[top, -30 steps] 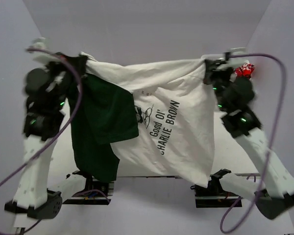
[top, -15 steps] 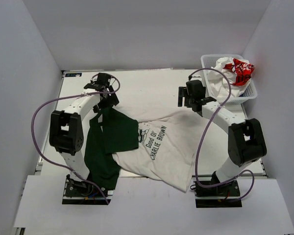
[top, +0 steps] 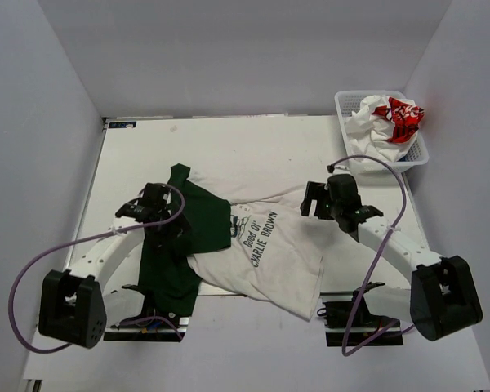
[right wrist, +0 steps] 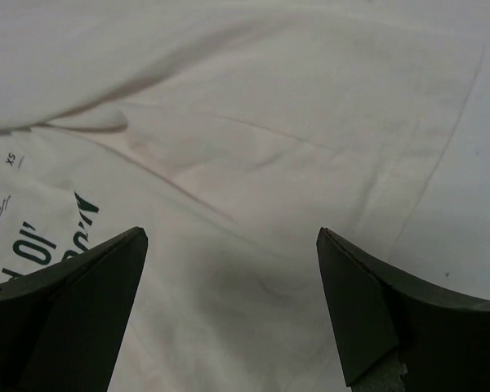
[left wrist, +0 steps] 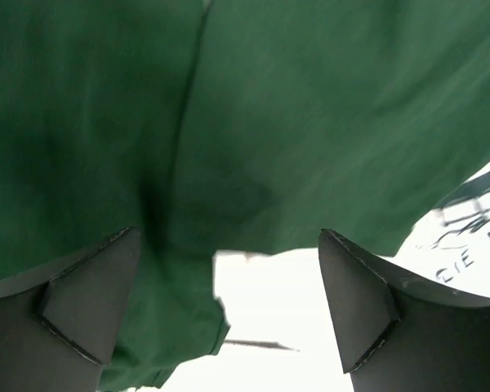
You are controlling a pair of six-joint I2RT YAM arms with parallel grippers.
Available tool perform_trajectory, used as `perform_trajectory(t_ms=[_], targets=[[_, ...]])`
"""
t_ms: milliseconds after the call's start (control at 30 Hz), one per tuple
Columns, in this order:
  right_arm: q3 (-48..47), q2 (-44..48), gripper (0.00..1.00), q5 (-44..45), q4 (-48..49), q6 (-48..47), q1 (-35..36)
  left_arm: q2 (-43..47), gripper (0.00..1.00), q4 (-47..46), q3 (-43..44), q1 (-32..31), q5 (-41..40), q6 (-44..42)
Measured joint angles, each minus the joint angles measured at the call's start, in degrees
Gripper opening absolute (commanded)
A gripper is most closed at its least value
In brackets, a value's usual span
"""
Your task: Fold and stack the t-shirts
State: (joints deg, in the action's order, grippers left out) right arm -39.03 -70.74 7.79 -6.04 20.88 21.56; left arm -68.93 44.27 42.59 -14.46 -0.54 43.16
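The off-white t-shirt (top: 278, 245) is laid rumpled on the table (top: 229, 147), beneath both grippers. The left gripper (left wrist: 229, 233) is held wide and empty just above the green sleeve (left wrist: 269, 122). The right gripper (right wrist: 231, 233), equally wide and empty, is poised over the pale body cloth. Flattening appears to be the step in hand. Next, edges would need to be pinched and pulled smooth before folding.

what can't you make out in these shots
Top view: white tee crumpled in the basket; red print unreadable, contents beneath hidden.
Top view: left arm covers part of the green cloth.
Left wrist view: green cloth blurred.
Right wrist view: lettering cut off by the left edge.
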Motion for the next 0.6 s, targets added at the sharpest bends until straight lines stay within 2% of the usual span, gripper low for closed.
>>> perform_trajectory(t_ms=[133,200,300,333,400,433,600], targets=[[5.3,4.4,0.90,-2.1,-0.3,1.7,0.0,5.1,1.00,2.0,-4.7,-0.1,1.6,2.4],[6.7,5.5,0.90,-2.9,0.0,2.6,0.0,5.2,0.95,1.4,-6.0,-0.1,2.8,3.1],[7.5,5.6,0.90,-3.9,0.2,3.1,0.0,2.7,0.81,-0.7,-7.2,-0.4,4.8,3.9],[7.6,5.6,0.90,-4.1,0.3,3.2,0.0,1.6,0.73,-1.5,-7.4,-0.5,5.4,3.9],[7.7,5.6,0.90,-4.6,0.6,3.4,0.0,-0.4,0.63,-2.8,-7.6,-0.8,6.2,4.3],[7.7,5.5,0.90,-4.9,0.6,3.6,0.0,-1.3,0.53,-3.2,-7.6,-0.9,6.5,4.3],[8.2,5.3,0.90,-5.9,1.1,4.0,0.0,-2.1,0.24,-4.4,-7.5,-1.2,7.0,4.6]])
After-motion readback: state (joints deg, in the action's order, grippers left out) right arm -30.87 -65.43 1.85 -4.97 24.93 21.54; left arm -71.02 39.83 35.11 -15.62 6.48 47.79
